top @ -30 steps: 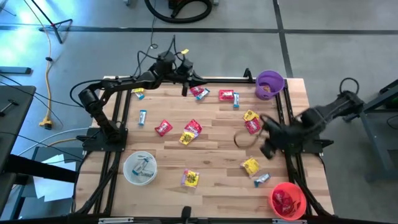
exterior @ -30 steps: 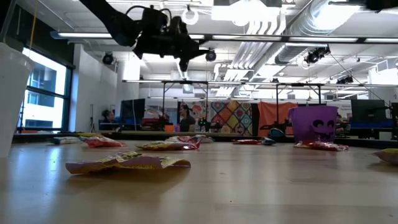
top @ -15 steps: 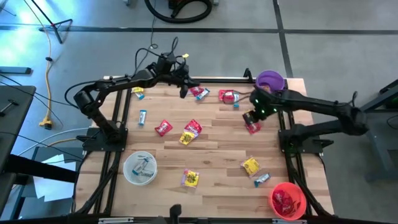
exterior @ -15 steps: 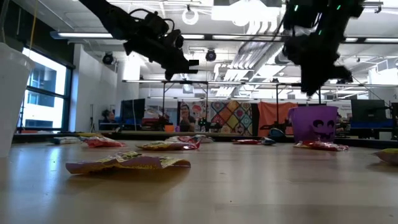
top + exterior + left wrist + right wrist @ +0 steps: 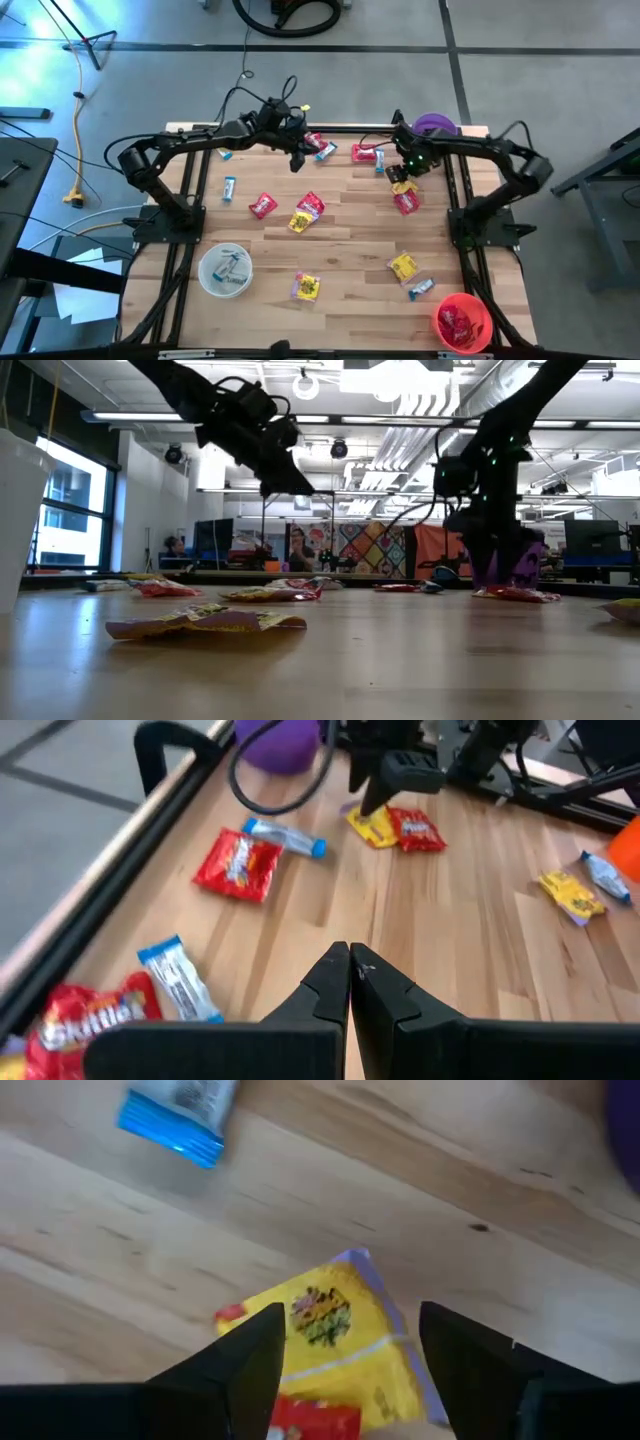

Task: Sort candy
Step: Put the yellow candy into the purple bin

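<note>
Right gripper: jaws spread wide, poised over a yellow candy that lies on the table just beside the purple bowl; nothing is between the jaws yet — the stance reads as a set-up for a pick, with a finger on either side of the wrapper.
Left gripper: jaws pressed together and holding nothing; it hangs above the far edge of the table, well away from the purple bowl, over a red candy and a blue-white candy; my guess is that it is waiting or repositioning.
Candy: the pieces lie scattered flat across the table, most of them between the purple bowl and the clear white bowl; some red ones already sit in the red bowl, at the table corner farthest from the clear white bowl along the near edge.
Why the yellow piece: it lies touching a red candy, so wide jaws help to take one wrapper alone — a judgement only.
Hidden: the high view covers the yellow candy partly with the right arm; the low view hides the purple bowl behind that arm; what lies inside the purple bowl cannot be made out.
</note>
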